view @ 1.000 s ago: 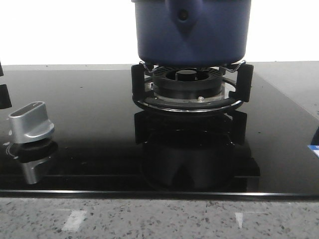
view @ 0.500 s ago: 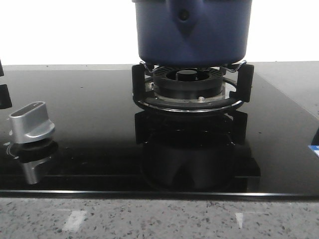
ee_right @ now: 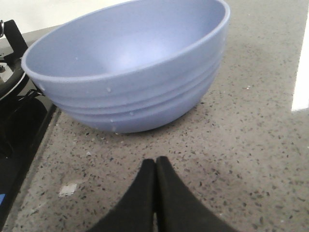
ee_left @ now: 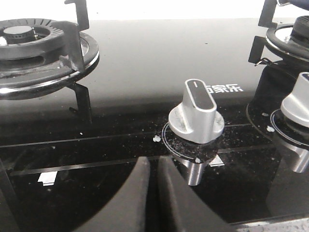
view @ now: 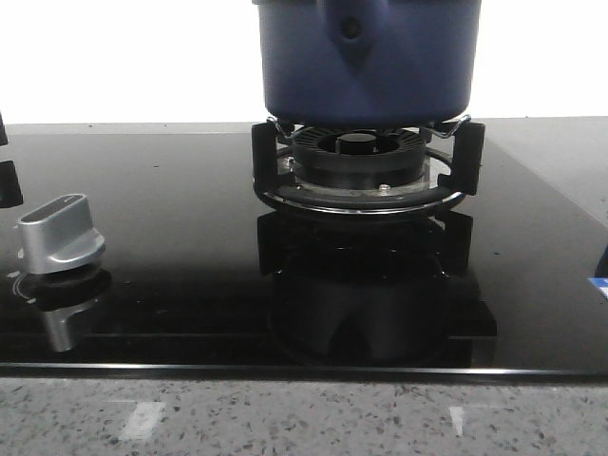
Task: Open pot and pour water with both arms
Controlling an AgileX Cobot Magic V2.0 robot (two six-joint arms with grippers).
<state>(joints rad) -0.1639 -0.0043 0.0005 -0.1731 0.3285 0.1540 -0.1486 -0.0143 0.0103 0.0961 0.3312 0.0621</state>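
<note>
Nothing moved: pot [view: 366,62] upright on grate [view: 366,171], bracket facing camera; both arms' fingers together.

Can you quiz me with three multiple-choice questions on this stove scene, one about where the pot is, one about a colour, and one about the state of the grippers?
1. Where does the large round dark navy-blue pot sit?
A. On the black ringed burner grate
B. On the speckled stone counter
C. Inside the bowl

2. What colour is the wide ribbed bowl on the speckled counter?
A. Red
B. Pale blue
C. Green

3. How do the fingers of the left gripper and right gripper stand?
A. Both wide open
B. Both closed, holding nothing
C. Each clamped on a silver knob

Answers: 1 A, the front view shows the pot on the grate's prongs. 2 B, the right wrist view shows it pale blue. 3 B, the fingers meet in both wrist views.
</note>
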